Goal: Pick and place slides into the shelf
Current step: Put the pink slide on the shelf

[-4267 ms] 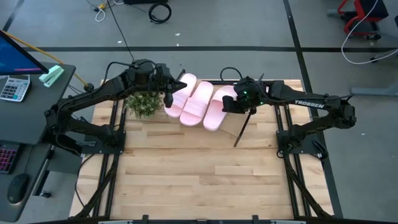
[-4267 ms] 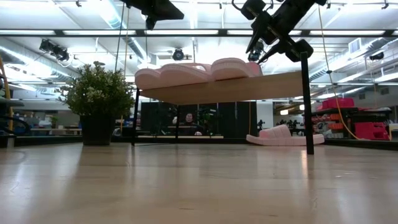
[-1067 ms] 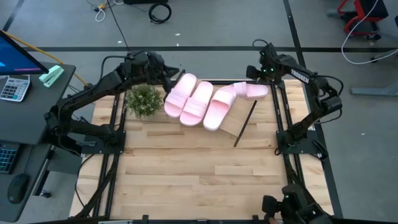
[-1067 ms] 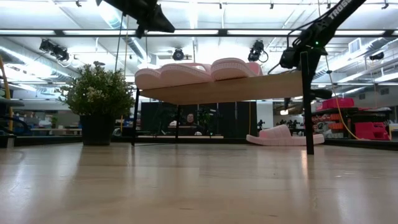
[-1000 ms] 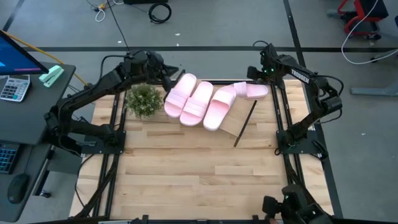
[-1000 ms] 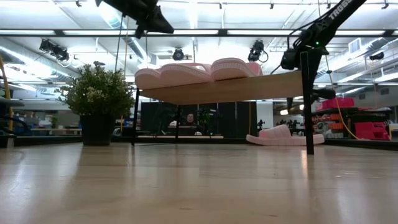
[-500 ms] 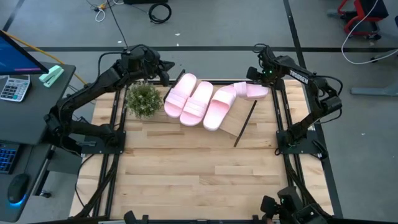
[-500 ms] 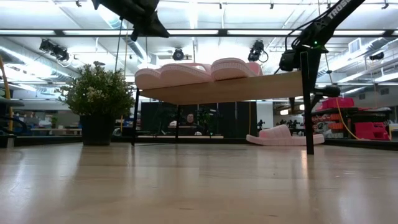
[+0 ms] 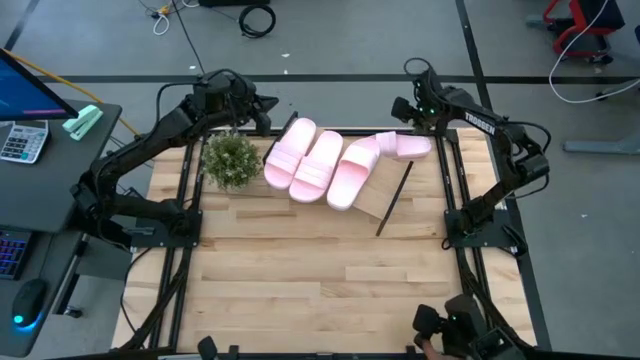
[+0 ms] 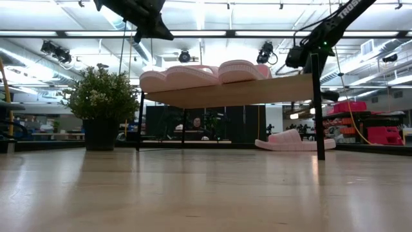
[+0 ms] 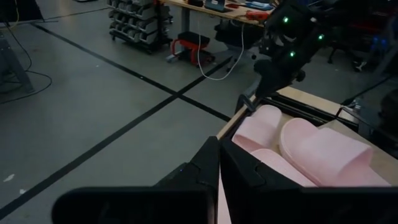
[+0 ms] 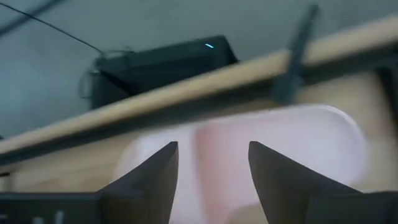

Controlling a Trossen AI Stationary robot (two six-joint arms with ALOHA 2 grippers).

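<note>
Right hand point(image 9: 402, 110) hung w/ dark fingers apart, empty, above the fourth slide point(image 9: 408, 147), which lay on the tabletop point(image 9: 300, 280) just beside the shelf point(image 10: 244, 91). Left hand point(image 9: 262, 112), fingers together, hung near the plant point(image 9: 231, 160). Three chunky, smooth pink foam slides point(image 9: 316, 165) sat side by side on the slanted light-wood shelf.

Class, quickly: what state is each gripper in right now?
Left gripper: shut, holding nothing.
Right gripper: open, empty, above a slide.
</note>
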